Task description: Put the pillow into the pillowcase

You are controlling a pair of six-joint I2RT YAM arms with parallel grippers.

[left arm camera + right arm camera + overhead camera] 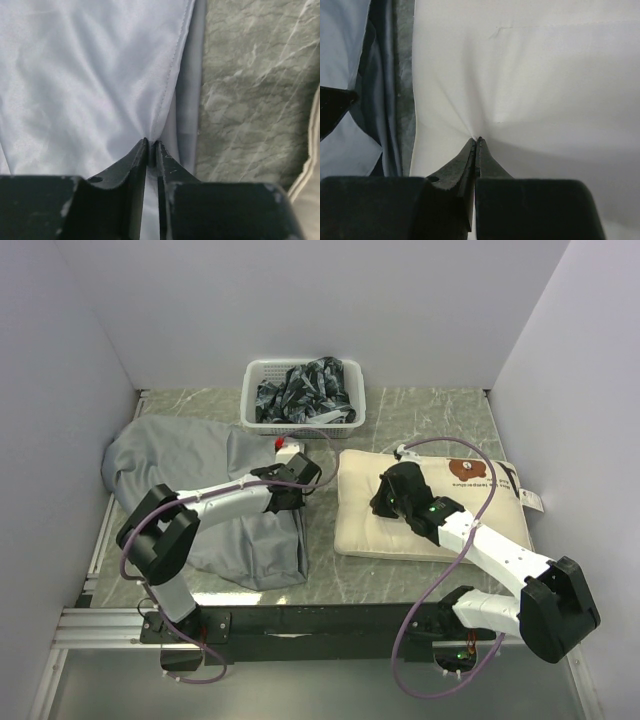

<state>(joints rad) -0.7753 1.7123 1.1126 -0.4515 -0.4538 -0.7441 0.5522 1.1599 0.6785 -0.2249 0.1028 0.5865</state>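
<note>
The cream pillow point(440, 515) with a brown bear print lies flat on the table at the right. The grey pillowcase point(190, 490) lies wrinkled at the left. My left gripper point(298, 485) is shut on a pinch of the pillowcase's fabric near its hemmed right edge; the left wrist view shows the cloth point(100, 75) puckering into the closed jaws point(151, 142). My right gripper point(385, 498) is shut on a pinch of the pillow's cover on its left half; the right wrist view shows white fabric point(530, 75) drawn into the jaws point(476, 140).
A white basket point(254, 373) of dark patterned cloth stands at the back centre. A strip of marble table point(320, 510) separates pillowcase and pillow. White walls close in the left, back and right. A tag point(530, 500) sticks out at the pillow's right edge.
</note>
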